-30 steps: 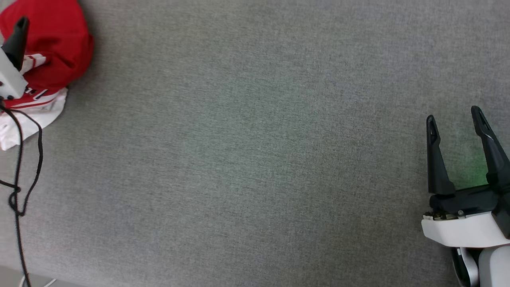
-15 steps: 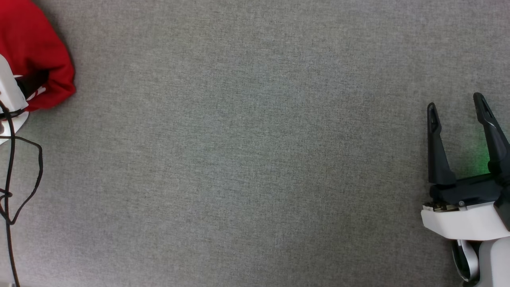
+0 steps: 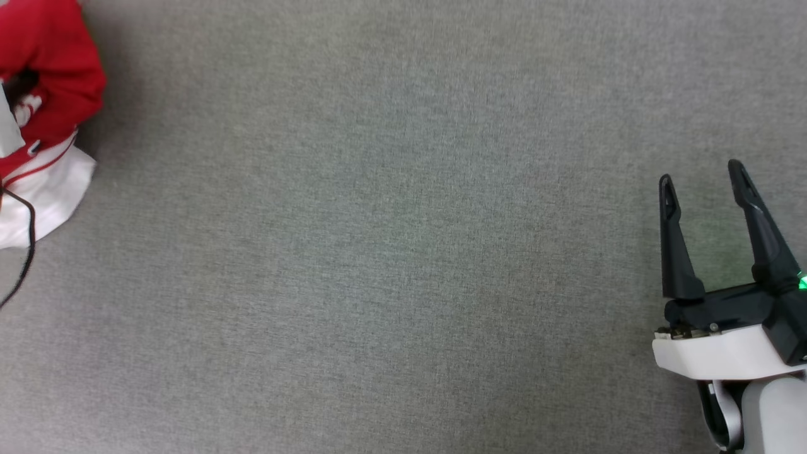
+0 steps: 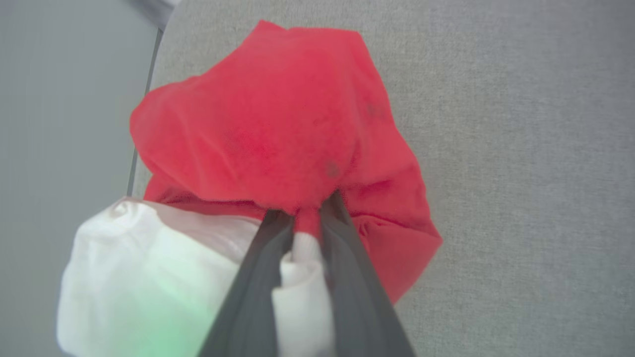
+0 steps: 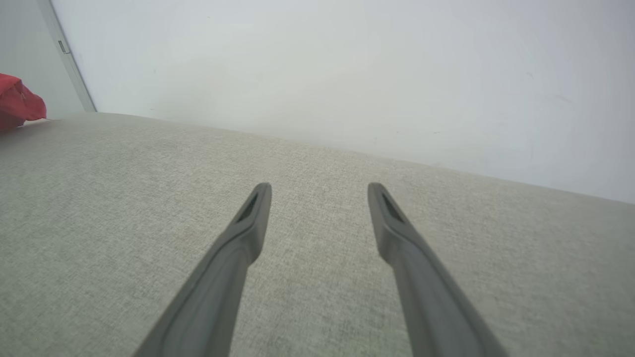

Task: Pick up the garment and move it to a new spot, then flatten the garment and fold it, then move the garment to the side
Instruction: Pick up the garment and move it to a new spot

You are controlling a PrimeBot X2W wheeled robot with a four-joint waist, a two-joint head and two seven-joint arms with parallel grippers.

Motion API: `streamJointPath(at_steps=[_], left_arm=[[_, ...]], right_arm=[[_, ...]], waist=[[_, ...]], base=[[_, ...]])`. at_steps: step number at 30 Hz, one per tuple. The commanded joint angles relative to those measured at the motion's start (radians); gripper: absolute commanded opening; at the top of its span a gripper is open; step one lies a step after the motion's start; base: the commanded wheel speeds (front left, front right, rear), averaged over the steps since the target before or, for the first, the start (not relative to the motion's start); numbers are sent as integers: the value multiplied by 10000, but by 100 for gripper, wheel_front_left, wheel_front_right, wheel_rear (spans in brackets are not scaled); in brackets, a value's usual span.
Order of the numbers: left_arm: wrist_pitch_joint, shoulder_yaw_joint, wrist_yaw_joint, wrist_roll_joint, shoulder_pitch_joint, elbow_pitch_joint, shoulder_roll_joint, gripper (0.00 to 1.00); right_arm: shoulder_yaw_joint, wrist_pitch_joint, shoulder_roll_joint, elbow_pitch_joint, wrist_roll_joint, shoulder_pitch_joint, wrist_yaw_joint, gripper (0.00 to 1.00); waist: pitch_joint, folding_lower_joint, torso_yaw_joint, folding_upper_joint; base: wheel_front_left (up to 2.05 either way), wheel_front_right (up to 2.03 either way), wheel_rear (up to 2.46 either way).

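At the far left edge of the grey tabletop (image 3: 403, 252) sits the garment (image 3: 53, 75), a bunched red jersey with a white sleeve (image 3: 47, 189) spilling out toward the near side. The left wrist view shows the red body (image 4: 278, 139) domed up in soft, rounded folds. The table's left border lies just beyond it.

The left gripper (image 4: 306, 210) has its two dark fingers drawn nearly together on a roll of white cloth, their tips buried under the red fabric, so it has hold of the garment. Whether the bundle is lifted clear of the tabletop I cannot tell. A thin black cable (image 3: 25, 252) hangs by the sleeve.

The jersey looks light, limp and matt, not slippery. It will likely sag and trail from any single pinch, and this mid-bundle hold gathers several layers. For flattening, a hem, shoulder or sleeve end would probably serve better, one in each gripper.

The middle of the tabletop is covered in a tight, flat woven cloth.

Above the tabletop's right side hangs the right gripper (image 3: 701, 171), its long tapered black fingers spread wide and holding nothing. They are mounted on a white housing with a small green light (image 3: 802, 282). A plain pale wall (image 5: 347, 64) stands beyond the table's far edge.
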Motion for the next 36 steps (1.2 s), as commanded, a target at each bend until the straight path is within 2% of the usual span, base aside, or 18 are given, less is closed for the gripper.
streamJointPath(at_steps=[1, 6, 10, 16, 17, 22, 29, 34, 36], left_arm=[[-123, -121, 27, 56, -95, -196, 106, 0], [-429, -898, 26, 138, -478, -1456, 519, 0], [-498, -1530, 27, 230, -982, -2429, 402, 0], [-523, -2573, 27, 422, -1623, -3489, -427, 0], [-574, -3011, 27, 506, -1799, -3768, -806, 0], [-908, -4177, 27, 591, -1910, -4145, -1872, 0], [-1487, -6106, 27, 384, -1378, -4176, -3434, 0], [-1556, -7925, 27, 251, -775, -3960, -3911, 0], [-1382, -8364, 27, 279, -453, -3934, -4081, 0]], right_arm=[[9, -21, 75, 56, 51, 117, -3, 100], [66, -22, 216, 182, 147, 245, -3, 100], [93, -22, 302, 244, 222, 343, -3, 100], [120, -21, 348, 309, 472, 380, -3, 100], [100, -22, 347, 320, 607, 368, -3, 100], [64, -21, 351, 351, 910, 360, -3, 100], [-72, -21, 350, 406, 1116, 459, -3, 100], [-151, -21, 349, 440, 1189, 521, -3, 100], [-208, -22, 348, 438, 1191, 547, -3, 100]], waist=[[-376, 0, -14, -1], [-1000, 0, -155, -1], [-1331, 0, -413, -1], [-1600, 0, -1047, -1], [-1615, 0, -1311, -1], [-1573, 0, -1986, -1], [-1466, 0, -2679, -1], [-1391, 0, -2873, -1], [-1377, 0, -2853, -1]], base=[[0, 0, 0], [0, 0, 0], [0, 0, 0], [0, 0, 0], [0, 0, 0], [0, 0, 0], [0, 0, 0], [0, 0, 0], [0, 0, 0]])
